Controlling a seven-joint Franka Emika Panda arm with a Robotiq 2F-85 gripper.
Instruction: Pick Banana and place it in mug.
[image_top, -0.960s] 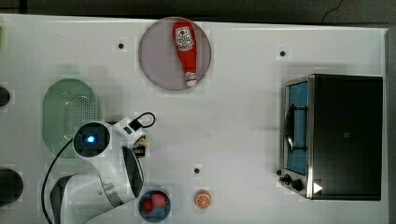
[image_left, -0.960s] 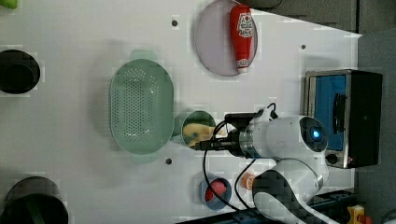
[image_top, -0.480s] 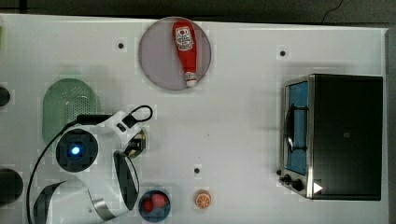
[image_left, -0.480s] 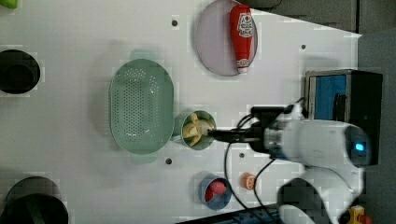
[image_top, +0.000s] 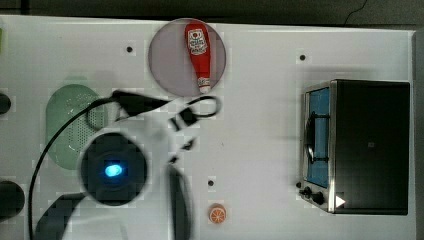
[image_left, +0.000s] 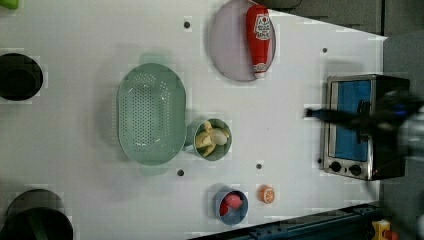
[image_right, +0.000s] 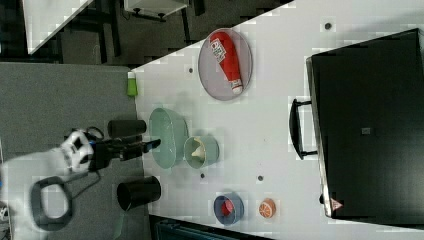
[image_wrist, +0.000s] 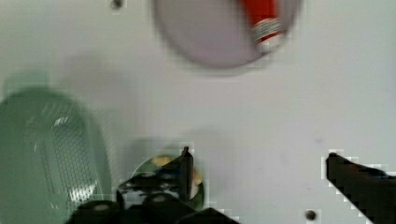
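Beside the large oval perforated green basket (image_left: 150, 114), near the tabletop's middle, the small curved yellow banana (image_left: 211, 139) already lies inside the small round teal-green mug (image_left: 214, 140). Your gripper (image_wrist: 261, 177) hangs above with fingers apart and empty. Withdraw straight upward, avoiding the mug's rim.

The red ketchup bottle (image_left: 259, 36) lying on the round grey plate (image_left: 227, 45) carries a white label with dark print, but its words cannot be made out in the left view, the top view or the right view. On the toaster oven (image_right: 367, 120), well apart from that plate, a small red-and-white triangular warning sign (image_right: 335, 204) sits near one corner of the black casing in the right view; what it shows is not readable. No other text, number or brand can be read.
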